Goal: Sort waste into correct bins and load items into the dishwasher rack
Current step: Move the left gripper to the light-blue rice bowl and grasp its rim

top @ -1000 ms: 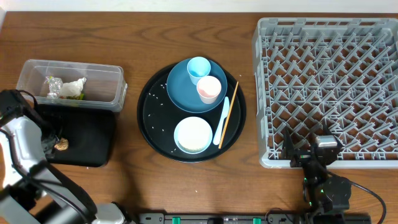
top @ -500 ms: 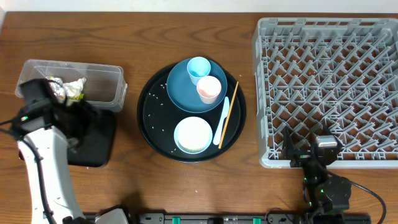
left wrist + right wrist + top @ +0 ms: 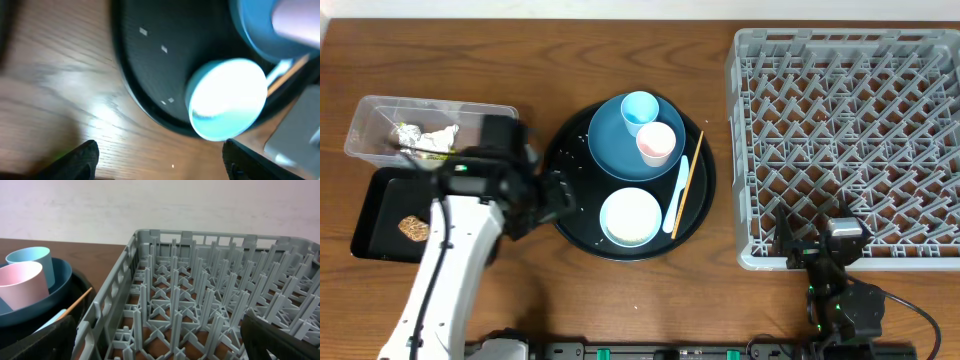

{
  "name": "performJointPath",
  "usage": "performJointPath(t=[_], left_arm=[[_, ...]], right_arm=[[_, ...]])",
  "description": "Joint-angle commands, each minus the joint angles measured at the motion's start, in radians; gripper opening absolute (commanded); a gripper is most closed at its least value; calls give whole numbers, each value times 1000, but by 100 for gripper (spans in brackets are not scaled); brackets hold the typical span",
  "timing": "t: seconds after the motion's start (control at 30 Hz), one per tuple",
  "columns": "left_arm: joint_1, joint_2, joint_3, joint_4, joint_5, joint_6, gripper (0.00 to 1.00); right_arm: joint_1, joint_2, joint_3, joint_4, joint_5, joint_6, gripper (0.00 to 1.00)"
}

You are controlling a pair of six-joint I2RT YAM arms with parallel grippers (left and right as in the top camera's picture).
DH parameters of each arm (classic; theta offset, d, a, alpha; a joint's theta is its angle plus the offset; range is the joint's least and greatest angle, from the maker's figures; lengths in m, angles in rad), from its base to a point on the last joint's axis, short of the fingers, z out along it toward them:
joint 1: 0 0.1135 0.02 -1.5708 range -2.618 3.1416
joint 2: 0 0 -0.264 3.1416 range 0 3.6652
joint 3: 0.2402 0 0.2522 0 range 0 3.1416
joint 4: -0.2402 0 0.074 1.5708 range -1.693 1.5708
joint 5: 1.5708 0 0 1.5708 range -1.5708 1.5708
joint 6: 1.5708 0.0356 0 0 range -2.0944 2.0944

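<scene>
The clear tub (image 3: 485, 135) holds the crumpled tissue (image 3: 442, 137) and the snack wrapper (image 3: 405, 135). The shallow black tray (image 3: 375, 205) holds the brown lump (image 3: 413, 228). On the round black tray (image 3: 570, 225) lie the blue plate (image 3: 610, 145) with the pale blue cup (image 3: 640, 108) and pink cup (image 3: 657, 143), the light blue bowl (image 3: 631, 216), the pale blue knife, the chopstick (image 3: 688, 182) and rice grains (image 3: 578, 165). My left gripper (image 3: 555, 195) is open and empty at that tray's left edge; its wrist view shows the bowl (image 3: 227, 97) and grains (image 3: 143, 31) ahead of the open jaws (image 3: 160, 165). My right gripper (image 3: 817, 247) is open at the rack's front edge.
The grey dishwasher rack (image 3: 850, 140) fills the right side and holds nothing; its pegs (image 3: 200, 295) stand right before the right jaws (image 3: 157, 345). In the right wrist view the pink cup (image 3: 20, 285) and pale blue cup (image 3: 30, 260) sit at the left.
My left arm has swung right, from over the shallow black tray to the round tray's left edge, uncovering the tub and the brown lump. The right arm has not moved.
</scene>
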Motion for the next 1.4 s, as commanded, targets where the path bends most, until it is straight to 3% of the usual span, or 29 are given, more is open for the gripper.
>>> performJointPath(t=[0.0, 0.07, 0.57, 0.7, 1.23, 1.37], left_arm=[[-80, 10, -11, -1, -50, 13, 78], [-119, 15, -23, 1, -60, 0, 75], [-294, 61, -140, 212, -60, -113, 74], [-306, 82, -166, 272, -60, -113, 67], [-306, 243, -173, 370, -66, -119, 66], [-306, 243, -173, 372, -119, -119, 51]], right_arm=[[6, -5, -1, -5, 10, -8, 99], [6, -5, -1, -5, 10, -8, 99], [6, -5, -1, -5, 10, -8, 99], [6, -5, -1, -5, 10, -8, 99], [6, -5, -1, -5, 10, -8, 99], [6, -5, -1, -5, 10, -8, 99]])
